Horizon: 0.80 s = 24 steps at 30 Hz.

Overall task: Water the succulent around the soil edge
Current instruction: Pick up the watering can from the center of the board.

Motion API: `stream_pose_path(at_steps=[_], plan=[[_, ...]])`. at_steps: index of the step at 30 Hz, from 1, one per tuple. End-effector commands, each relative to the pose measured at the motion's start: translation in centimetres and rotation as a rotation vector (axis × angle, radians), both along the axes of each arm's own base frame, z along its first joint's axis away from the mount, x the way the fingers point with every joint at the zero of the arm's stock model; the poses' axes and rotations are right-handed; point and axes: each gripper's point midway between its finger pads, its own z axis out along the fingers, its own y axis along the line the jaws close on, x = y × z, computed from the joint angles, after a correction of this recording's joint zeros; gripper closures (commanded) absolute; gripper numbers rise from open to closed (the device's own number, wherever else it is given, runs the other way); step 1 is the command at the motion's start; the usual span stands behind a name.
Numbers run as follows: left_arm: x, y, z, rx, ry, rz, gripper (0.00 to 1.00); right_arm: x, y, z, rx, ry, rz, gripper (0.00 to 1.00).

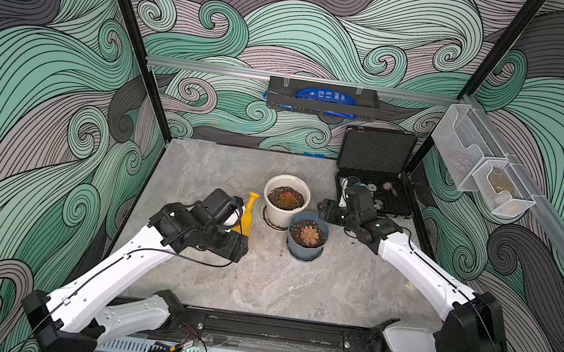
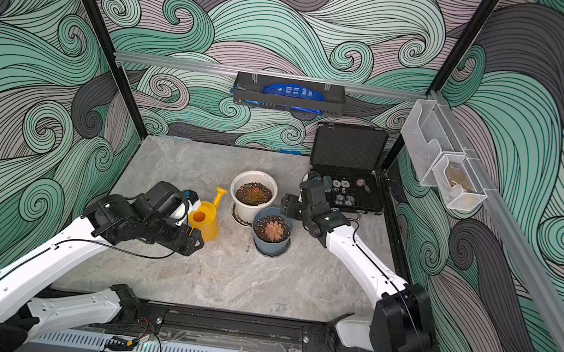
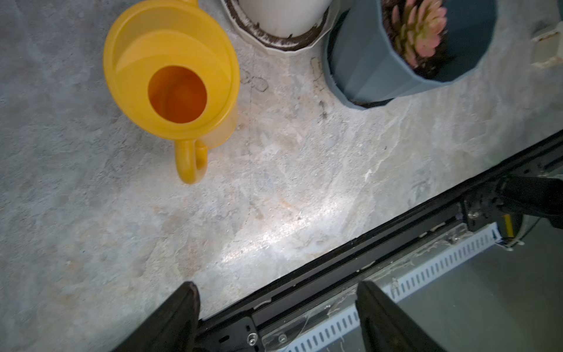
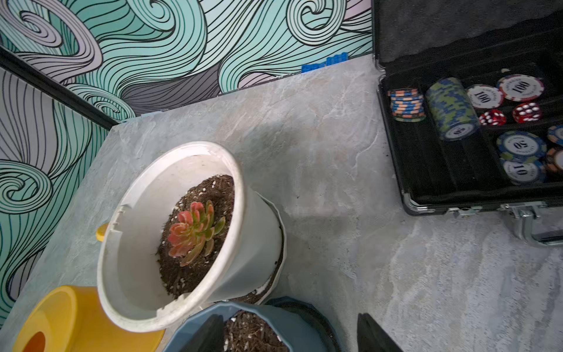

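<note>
Right gripper [image 4: 289, 333] straddles the succulent [image 1: 308, 234] pot rim (jaws parted).

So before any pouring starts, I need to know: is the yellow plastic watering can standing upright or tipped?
Upright. The yellow plastic watering can stands on the grey stone-look table, fill hole facing up, spout raised; no hand holds it.

In a top view the left arm's black wrist hid most of the yellow plastic watering can [image 1: 248, 217], leaving its spout and a strip of body. In the right wrist view the lower frame edge cut off the round blue-grey plastic pot [image 4: 300, 332], and the right gripper's dark fingers [image 4: 373, 335] showed only their tips.
</note>
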Motion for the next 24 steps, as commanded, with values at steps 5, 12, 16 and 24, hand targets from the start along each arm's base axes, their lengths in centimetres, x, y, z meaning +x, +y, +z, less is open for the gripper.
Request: stream_pose_path(at_steps=[5, 12, 16, 24], plan=[[1.3, 2.1, -2.5, 0.069, 0.044, 0.112, 0.33, -0.5, -0.6, 2.0, 0.027, -0.084, -0.001, 0.31], [4.2, 1.1, -4.5, 0.026, 0.037, 0.146, 0.47, -1.0, -0.8, 2.9, 0.038, -0.165, 0.028, 0.38], [5.6, 0.9, -5.3, 0.056, 0.059, 0.147, 0.55, -1.0, -0.9, 3.1, 0.049, -0.183, 0.037, 0.4], [7.3, 1.5, -6.5, 0.133, 0.034, 0.172, 0.54, -1.1, -1.2, 3.1, 0.077, -0.196, 0.045, 0.4]])
